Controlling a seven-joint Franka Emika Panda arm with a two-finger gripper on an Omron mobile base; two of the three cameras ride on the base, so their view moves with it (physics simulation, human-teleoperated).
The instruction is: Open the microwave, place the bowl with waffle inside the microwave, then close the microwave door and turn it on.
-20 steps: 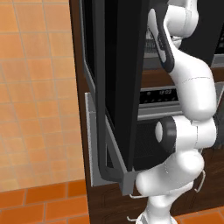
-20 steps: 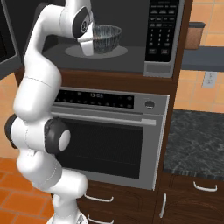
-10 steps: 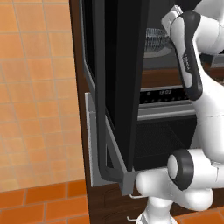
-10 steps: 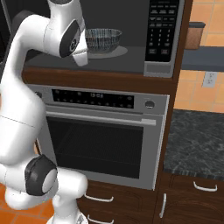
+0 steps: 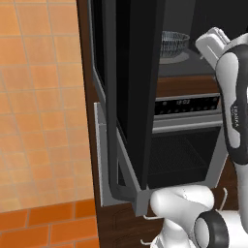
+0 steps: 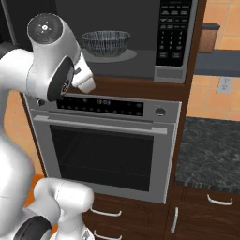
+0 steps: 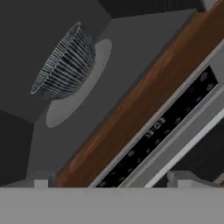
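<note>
my end effector (image 6: 86, 83) is released, empty; the bowl (image 6: 106, 43) sits beyond it, so swinging the microwave door (image 5: 133, 92) could clip my arm.

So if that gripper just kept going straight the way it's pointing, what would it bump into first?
Judging by the hand view, the open gripper points near the microwave's front lip. It would probably meet the wood strip under the cavity floor first, not the bowl further in. Depth is hard to judge.

Bowl (image 6: 106, 42): clear, fine criss-cross ribbing. Turntable plate (image 6: 123, 56): pale grey. Microwave (image 6: 140, 28): dark grey cavity, black keypad. Microwave door (image 5: 130, 92): black, grey border. Oven (image 6: 105, 145): silver. Cabinet (image 6: 201, 211): dark brown wood.
</note>
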